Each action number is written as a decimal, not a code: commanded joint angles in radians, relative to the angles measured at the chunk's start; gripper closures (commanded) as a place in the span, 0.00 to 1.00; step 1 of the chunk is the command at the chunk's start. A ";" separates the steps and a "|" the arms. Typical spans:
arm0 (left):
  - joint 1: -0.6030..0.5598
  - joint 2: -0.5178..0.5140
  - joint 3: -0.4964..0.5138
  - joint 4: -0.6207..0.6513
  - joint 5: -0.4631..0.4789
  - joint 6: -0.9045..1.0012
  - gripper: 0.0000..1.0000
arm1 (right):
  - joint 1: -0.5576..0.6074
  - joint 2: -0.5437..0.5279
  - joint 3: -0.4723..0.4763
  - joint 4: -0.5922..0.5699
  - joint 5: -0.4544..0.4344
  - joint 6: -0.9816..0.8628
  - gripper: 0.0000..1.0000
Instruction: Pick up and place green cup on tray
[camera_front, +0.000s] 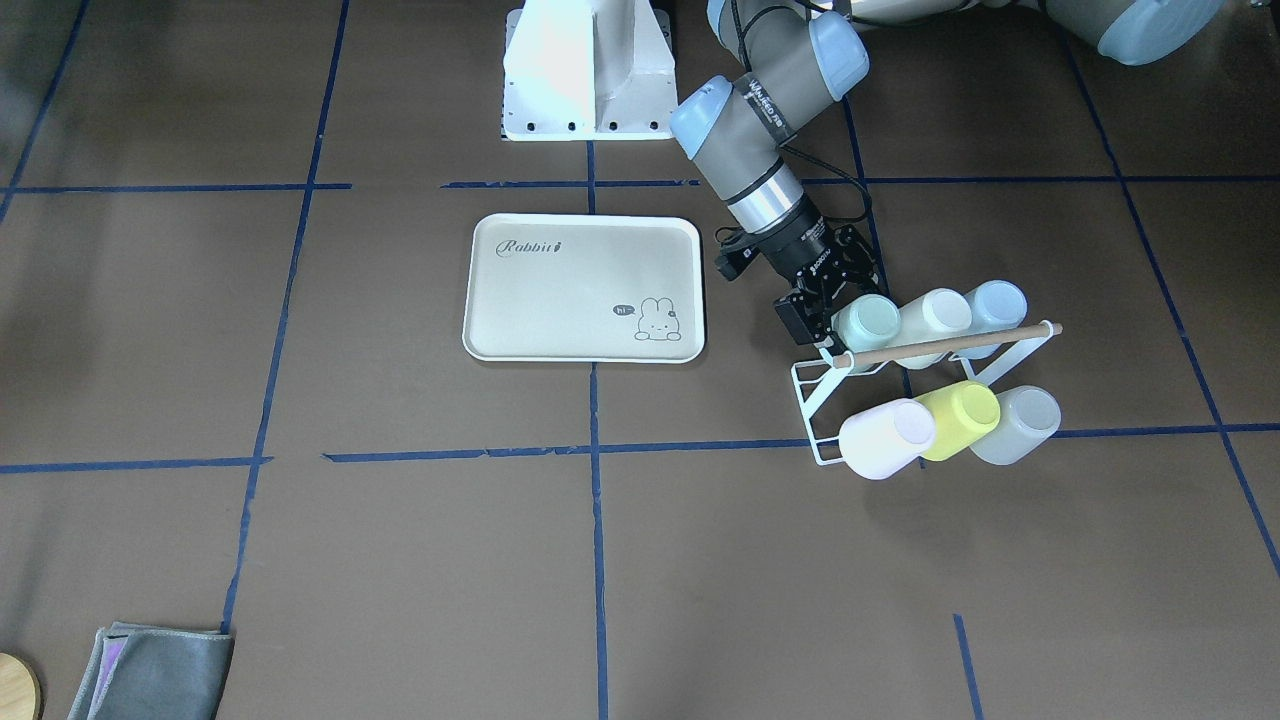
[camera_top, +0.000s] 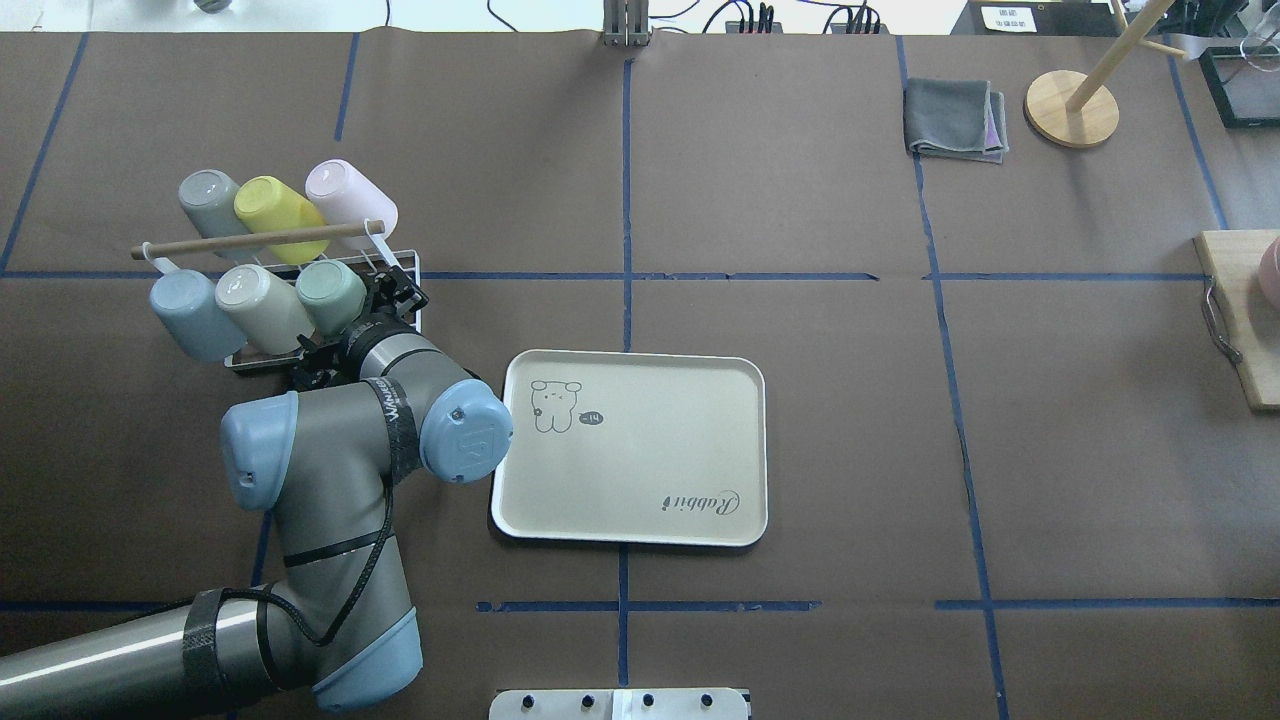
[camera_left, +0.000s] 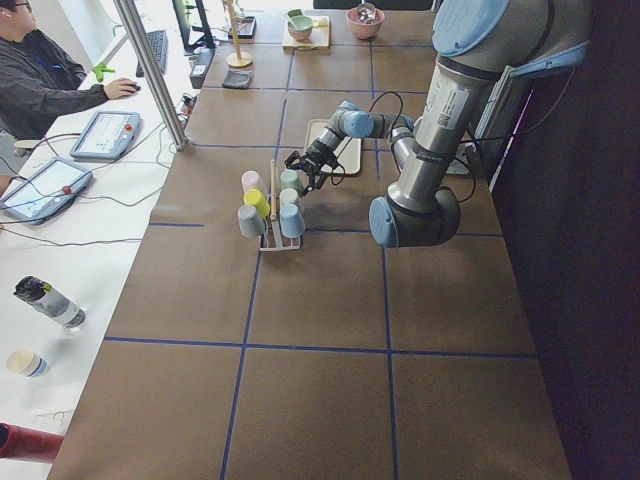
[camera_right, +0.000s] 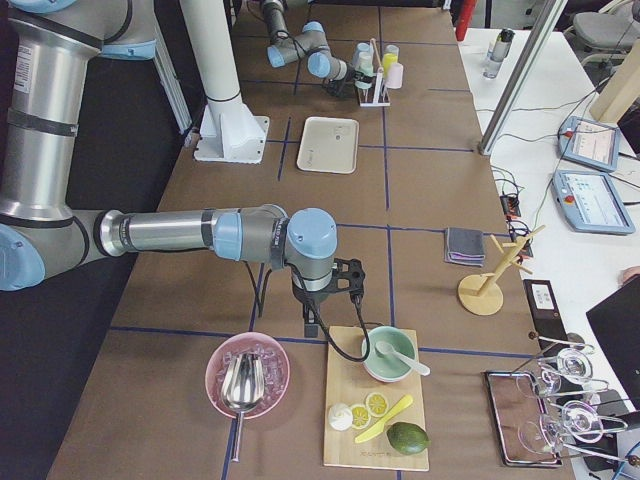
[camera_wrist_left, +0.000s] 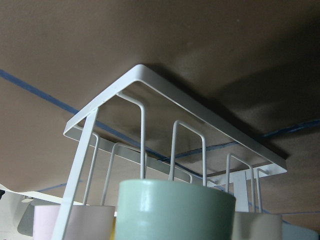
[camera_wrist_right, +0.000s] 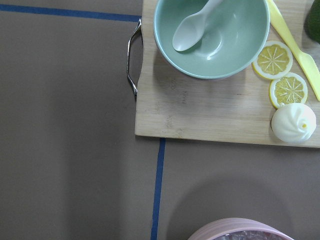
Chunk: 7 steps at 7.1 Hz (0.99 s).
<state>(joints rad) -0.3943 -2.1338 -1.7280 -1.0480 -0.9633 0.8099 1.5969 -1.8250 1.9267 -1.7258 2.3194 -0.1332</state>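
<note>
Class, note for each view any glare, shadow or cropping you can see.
Exterior front-facing: glare washes out the white robot base. Left wrist-mounted: the green cup is cropped at the bottom edge, and the rack casts a dark shadow. Right wrist-mounted: soft shadows lie on the table.

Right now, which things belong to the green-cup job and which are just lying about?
In the job: green cup, tray, left end effector.
Lying about: wire rack, yellow-green cup, pale blue cup, grey cloth, wooden board, mint bowl.

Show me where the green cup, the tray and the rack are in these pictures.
green cup (camera_front: 868, 322), front-facing view, on its side wall.
tray (camera_front: 570, 300), front-facing view, on its bare floor.
rack (camera_front: 950, 343), front-facing view, on its wooden bar.
</note>
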 joint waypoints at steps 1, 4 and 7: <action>0.000 0.000 0.011 -0.015 0.000 -0.024 0.00 | 0.000 0.000 0.000 0.000 0.000 -0.002 0.00; 0.002 0.002 0.019 -0.015 0.000 -0.078 0.04 | 0.000 0.000 -0.002 0.000 0.000 -0.002 0.00; 0.000 0.000 0.007 -0.015 0.000 -0.113 0.35 | 0.000 0.000 0.000 0.000 0.000 -0.002 0.00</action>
<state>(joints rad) -0.3936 -2.1336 -1.7132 -1.0631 -0.9633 0.7118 1.5969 -1.8254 1.9259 -1.7257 2.3194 -0.1339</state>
